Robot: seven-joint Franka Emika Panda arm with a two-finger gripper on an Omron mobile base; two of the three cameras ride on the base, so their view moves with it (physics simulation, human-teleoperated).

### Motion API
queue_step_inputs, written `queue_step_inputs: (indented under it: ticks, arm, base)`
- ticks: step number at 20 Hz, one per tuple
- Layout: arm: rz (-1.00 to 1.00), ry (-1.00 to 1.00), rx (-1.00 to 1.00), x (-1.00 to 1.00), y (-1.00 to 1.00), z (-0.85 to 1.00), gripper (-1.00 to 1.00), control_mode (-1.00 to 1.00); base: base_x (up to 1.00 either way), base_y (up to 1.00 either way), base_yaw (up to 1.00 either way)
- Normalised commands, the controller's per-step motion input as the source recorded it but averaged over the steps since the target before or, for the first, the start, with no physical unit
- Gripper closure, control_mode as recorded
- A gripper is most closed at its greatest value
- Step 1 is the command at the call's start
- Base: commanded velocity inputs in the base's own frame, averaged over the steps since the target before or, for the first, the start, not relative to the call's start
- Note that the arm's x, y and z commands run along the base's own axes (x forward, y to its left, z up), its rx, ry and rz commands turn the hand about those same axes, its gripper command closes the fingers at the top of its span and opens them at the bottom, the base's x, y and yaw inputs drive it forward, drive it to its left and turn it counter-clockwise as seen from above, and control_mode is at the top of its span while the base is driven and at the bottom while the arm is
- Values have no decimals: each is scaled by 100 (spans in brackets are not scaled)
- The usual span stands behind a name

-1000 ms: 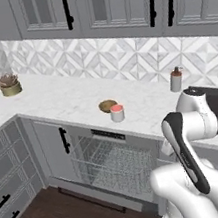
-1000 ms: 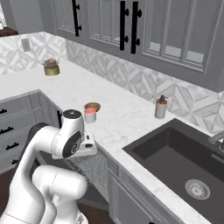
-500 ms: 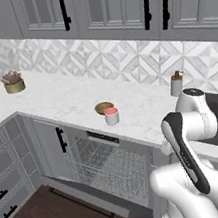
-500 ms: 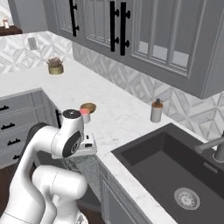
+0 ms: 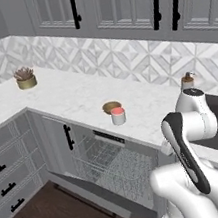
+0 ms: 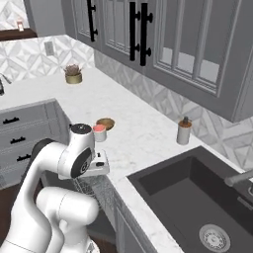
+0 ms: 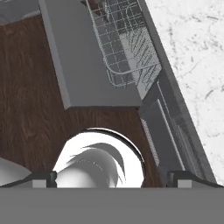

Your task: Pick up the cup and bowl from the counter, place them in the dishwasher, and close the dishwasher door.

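While the dishwasher door [image 5: 91,198] hangs dropped open with the wire racks [image 5: 115,163] exposed, the cup [image 5: 118,115] and the bowl [image 5: 111,107] sit untouched on the desk [image 5: 68,95], touching or nearly so, the bowl just behind the cup toward the backsplash, both directly above the dishwasher [image 5: 113,166]. In the hand view the jaws stand wide apart and empty, pointing down at the wooden floor [image 7: 30,118] beside the open door, with the desk edge running up the right side. Judging from both base views, the hand is tucked low near the desk front, to the sink [image 6: 197,197] side of the dishwasher, so the cup lies up and away from the sink. Neither piece has a long axis, so any approach angle should serve; the cup looks nearer.
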Motion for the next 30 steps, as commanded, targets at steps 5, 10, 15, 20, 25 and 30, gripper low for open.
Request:
queue_step_inputs:
  ticks: [5,10,15,20,25,30]
  arm:
    - [0,0,0,0,0,0,-100,100]
    - [0,0,0,0,0,0,-100,100]
    - [0,0,0,0,0,0,-100,100]
    - [0,0,0,0,0,0,-100,100]
    - [0,0,0,0,0,0,-100,100]
    - [0,0,0,0,0,0,-100,100]
  base:
    - [44,-1,27]
    - [55,-1,28]
    - [46,-13,25]
    - [25,-36,19]
    - [31,-46,12]
    - [23,-50,10]
